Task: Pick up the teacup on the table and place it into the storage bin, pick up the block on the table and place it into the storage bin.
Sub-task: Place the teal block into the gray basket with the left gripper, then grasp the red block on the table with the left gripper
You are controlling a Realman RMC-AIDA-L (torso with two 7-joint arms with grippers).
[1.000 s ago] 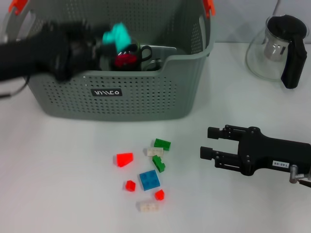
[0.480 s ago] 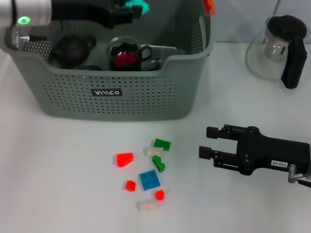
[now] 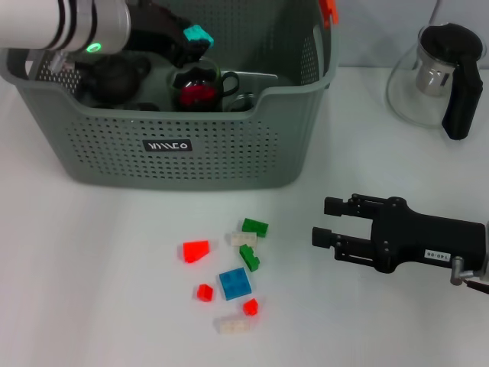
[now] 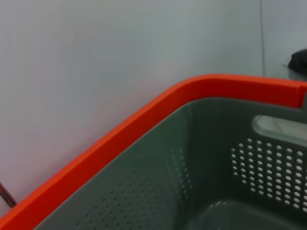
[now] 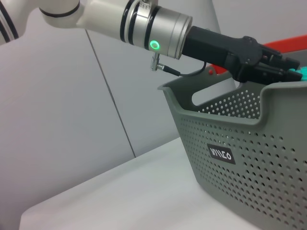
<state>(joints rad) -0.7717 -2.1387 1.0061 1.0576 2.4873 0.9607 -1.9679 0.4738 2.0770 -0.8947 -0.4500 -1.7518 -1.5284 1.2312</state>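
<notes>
The storage bin (image 3: pixel 191 145) already holds a glass teacup (image 3: pixel 197 86) with something red in it, so the cup half looks done, and the left tool (image 3: pixel 191 42) hovers over the bin's inside clamped on a teal block (image 3: pixel 199 34), seemingly about to release it. On the tabletop (image 3: pixel 92 267) in front of the bin, loose blocks (image 3: pixel 229 267) remain scattered. The right tool (image 3: pixel 325 223) waits beside them, fingers apart and empty.

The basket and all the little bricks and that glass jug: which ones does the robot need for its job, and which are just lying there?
Part of the job:
- storage bin
- teal block held in the left gripper above the bin
- glass teacup, already in the bin
- loose blocks on the table, such as the blue block

Just lying about:
- glass teapot
- dark teapot in the bin
- right gripper, idle
</notes>
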